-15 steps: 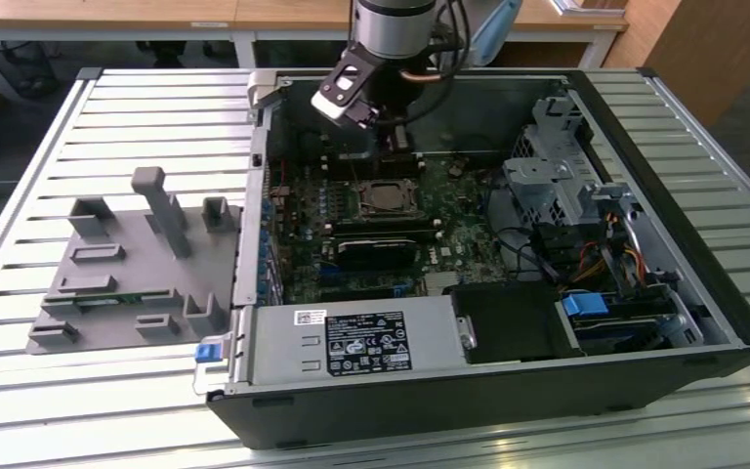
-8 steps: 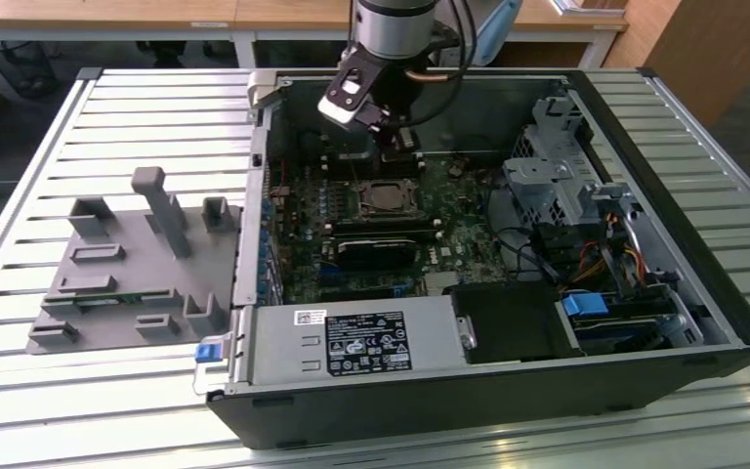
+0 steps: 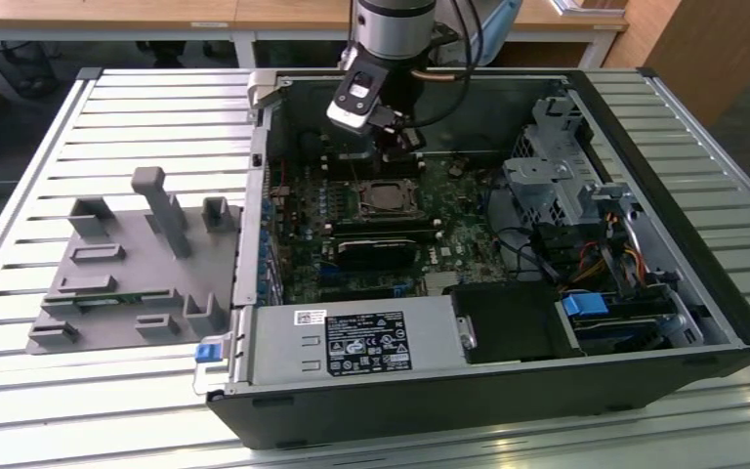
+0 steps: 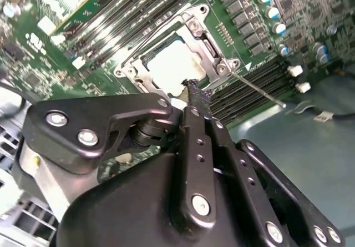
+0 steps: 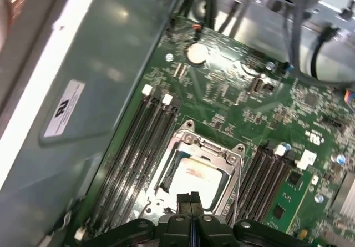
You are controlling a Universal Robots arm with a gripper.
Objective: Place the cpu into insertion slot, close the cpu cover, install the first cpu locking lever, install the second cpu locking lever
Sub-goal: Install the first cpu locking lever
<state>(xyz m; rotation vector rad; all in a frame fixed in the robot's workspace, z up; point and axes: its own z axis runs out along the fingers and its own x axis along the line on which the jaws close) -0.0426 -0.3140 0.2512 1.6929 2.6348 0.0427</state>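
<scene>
**Risk: shut gripper slipping off the lever rod**

Gripper (image 5: 190, 203) is pinched fully closed with nothing in it. Its tip sits at the near edge of the socket; can't tell if it touches. The cpu (image 5: 195, 175) lies flat in the insertion slot (image 3: 382, 199), just ahead of the tip. The cpu cover (image 5: 213, 146) looks to be down over it. One thin locking lever (image 4: 258, 90) juts from the socket corner just beside the tip, out across the memory slots (image 5: 138, 147). It looks unlatched; the other lever I can't make out.

My read on failure modes:
- The rod is thin, so a push from closed fingers can skid off and the tip lands on the motherboard (image 5: 233, 97).
- The lever isn't hooked under its tab — it springs back.
- The cover isn't fully seated — forcing the lever loads the chip unevenly and risks the pins.
- The tip drifts inward and scuffs the cpu top.
</scene>
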